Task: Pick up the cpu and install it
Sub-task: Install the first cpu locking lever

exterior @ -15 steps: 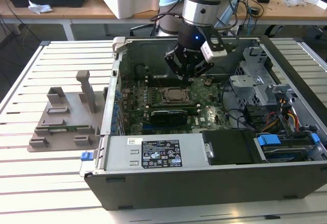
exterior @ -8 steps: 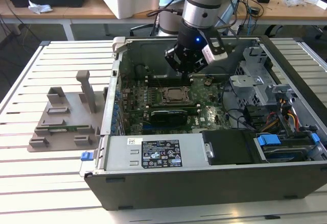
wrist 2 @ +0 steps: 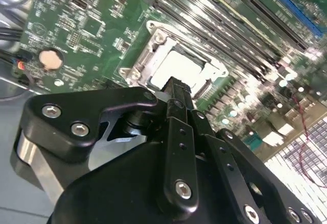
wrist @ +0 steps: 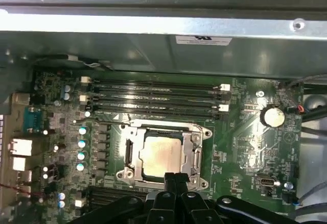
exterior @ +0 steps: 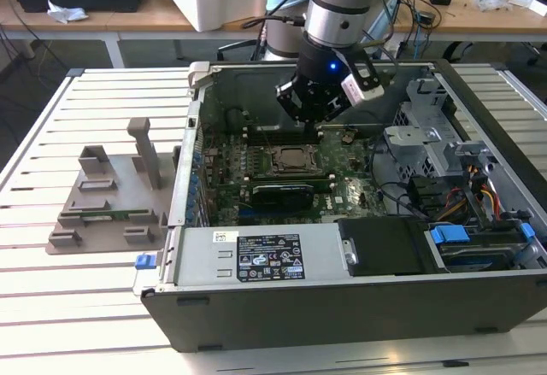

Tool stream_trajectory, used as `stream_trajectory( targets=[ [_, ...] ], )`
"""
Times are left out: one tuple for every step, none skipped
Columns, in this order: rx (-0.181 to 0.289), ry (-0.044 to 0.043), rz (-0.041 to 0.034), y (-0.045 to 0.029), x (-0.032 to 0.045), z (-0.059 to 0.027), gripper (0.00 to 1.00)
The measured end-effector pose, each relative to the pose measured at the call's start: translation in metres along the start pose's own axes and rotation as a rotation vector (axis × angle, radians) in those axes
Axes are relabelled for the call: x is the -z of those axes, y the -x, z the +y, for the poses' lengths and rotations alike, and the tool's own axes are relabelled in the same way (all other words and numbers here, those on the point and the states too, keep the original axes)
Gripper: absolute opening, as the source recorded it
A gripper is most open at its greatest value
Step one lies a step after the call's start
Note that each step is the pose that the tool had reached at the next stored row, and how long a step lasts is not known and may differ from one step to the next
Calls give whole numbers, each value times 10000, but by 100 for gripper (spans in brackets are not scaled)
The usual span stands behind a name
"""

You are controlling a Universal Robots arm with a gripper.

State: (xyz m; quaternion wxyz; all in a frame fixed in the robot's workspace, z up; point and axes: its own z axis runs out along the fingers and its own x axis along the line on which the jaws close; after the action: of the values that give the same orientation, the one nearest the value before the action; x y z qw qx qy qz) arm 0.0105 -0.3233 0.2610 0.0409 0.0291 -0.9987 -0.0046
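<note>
Scene: an open desktop computer case [exterior: 256, 307] lies on its side on a white slatted surface [exterior: 51, 307], its green motherboard [exterior: 222, 196] facing up.

Robot arm: the silver and black arm [exterior: 338, 8] reaches down into the case from above, ending over the upper part of the board.

Hand: the black hand [exterior: 312, 106] hangs just above the motherboard, a little beyond the socket as seen in the exterior view. In both wrist views its two fingers [wrist: 176, 180] are pressed together with no gap between them, and nothing is held between them. In the first wrist view the fingertips sit over the near edge of the socket frame.

Cpu: the cpu [wrist: 161, 155] lies flat inside the socket, its pale silvery top facing up. It appears in the second wrist view as a bright square [wrist 2: 176, 71] just past the fingertips, and in the exterior view as a grey square [exterior: 295, 160] in the middle of the board.

Socket: a metal frame [wrist: 196, 147] surrounds the cpu on all sides.

Memory slots: long black slots [wrist: 153, 99] run side by side just beyond the socket.

Holder tray: a grey plastic tray [exterior: 107, 208] with upright posts rests on the surface at the exterior view's left of the case, well apart from the hand.

Background: desks with cables and boxes stand behind the surface.
</note>
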Motion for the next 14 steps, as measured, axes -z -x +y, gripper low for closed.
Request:
stream_trajectory(
  targets=[
    [2,-18,-296,-1,-1,0,11],
    [3,-32,-542,-3,-2,0,11],
    [4,-31,-586,-3,-3,0,11],
    [3,-35,-611,-3,-2,0,11],
    [4,-36,-611,-4,-2,0,11],
    [5,-38,-611,-4,-1,0,11],
    [2,-43,-611,-7,8,-1,11],
    [3,-43,-612,-8,31,0,11],
    [3,-44,-613,-10,56,1,11],
    [4,-56,-612,-17,144,2,11],
    [3,-60,-612,-20,182,3,11],
    [3,-61,-612,-22,207,3,11],
    [2,-60,-613,-23,219,4,11],
    [2,-59,-613,-23,219,4,11]
  ],
)
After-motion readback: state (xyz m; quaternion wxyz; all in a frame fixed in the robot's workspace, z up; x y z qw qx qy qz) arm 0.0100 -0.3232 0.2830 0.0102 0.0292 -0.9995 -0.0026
